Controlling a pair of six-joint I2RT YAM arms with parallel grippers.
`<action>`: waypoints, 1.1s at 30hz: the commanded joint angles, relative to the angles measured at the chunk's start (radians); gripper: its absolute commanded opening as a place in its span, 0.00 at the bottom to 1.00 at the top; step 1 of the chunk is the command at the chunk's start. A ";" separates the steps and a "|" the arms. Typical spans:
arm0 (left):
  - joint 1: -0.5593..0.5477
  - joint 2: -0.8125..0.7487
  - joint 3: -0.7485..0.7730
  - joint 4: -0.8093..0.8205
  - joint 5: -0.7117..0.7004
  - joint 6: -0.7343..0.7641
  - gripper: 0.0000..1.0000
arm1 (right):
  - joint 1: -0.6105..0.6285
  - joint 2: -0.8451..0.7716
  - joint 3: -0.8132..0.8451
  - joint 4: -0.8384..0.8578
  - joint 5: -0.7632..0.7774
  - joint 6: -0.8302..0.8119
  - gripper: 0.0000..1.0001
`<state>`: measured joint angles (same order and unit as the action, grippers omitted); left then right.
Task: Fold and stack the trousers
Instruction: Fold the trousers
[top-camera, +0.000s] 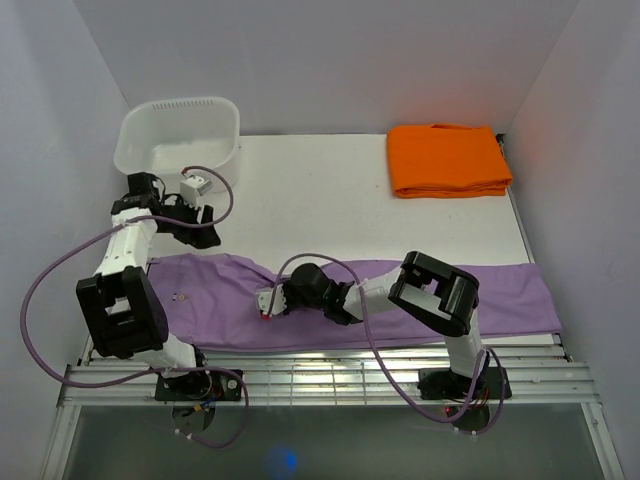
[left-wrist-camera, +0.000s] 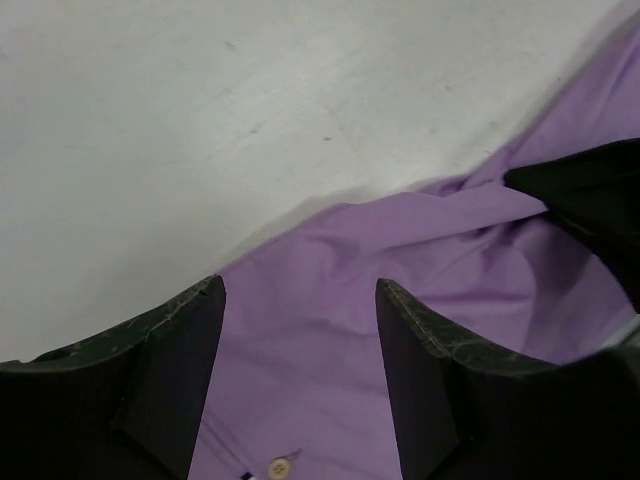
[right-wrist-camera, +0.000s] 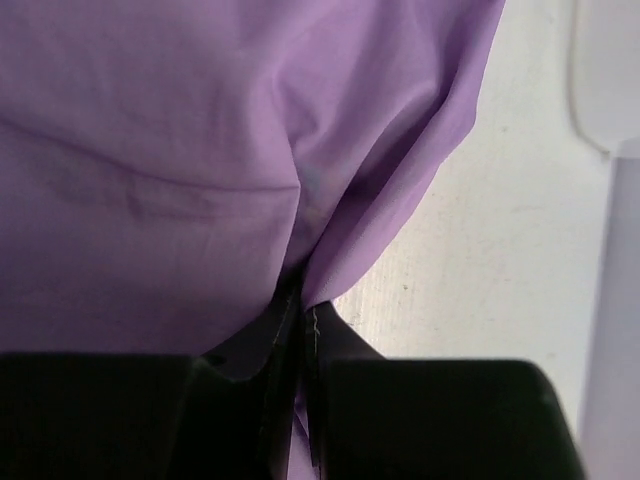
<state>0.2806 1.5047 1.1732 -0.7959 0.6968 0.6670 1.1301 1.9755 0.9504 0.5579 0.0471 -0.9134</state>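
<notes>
Along the table (top-camera: 320, 200), lilac trousers (top-camera: 510, 295) lie rumpled.

The white surface (top-camera: 320, 200) carries lilac trousers (top-camera: 500, 290) stretched along its near edge, a folded orange cloth (top-camera: 447, 160) at the far right and a white basket (top-camera: 135, 140) at the far left.

Two white arms (top-camera: 125, 250) with boxy black joints, looping purple cables (top-camera: 28, 300), scuffed black gripper fingers (left-wrist-camera: 170, 390)
</notes>
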 joint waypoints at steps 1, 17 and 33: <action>-0.092 -0.035 0.026 -0.158 0.003 -0.081 0.73 | 0.042 -0.006 -0.076 0.221 0.123 -0.200 0.08; -0.497 0.118 0.083 -0.080 -0.428 -0.256 0.83 | 0.135 0.131 -0.210 0.542 0.238 -0.528 0.08; -0.567 0.247 0.040 -0.152 -0.493 -0.300 0.43 | 0.152 0.236 -0.239 0.770 0.292 -0.699 0.08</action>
<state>-0.2874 1.7512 1.2316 -0.9276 0.2153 0.3782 1.2713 2.1696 0.7246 1.2686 0.3168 -1.5608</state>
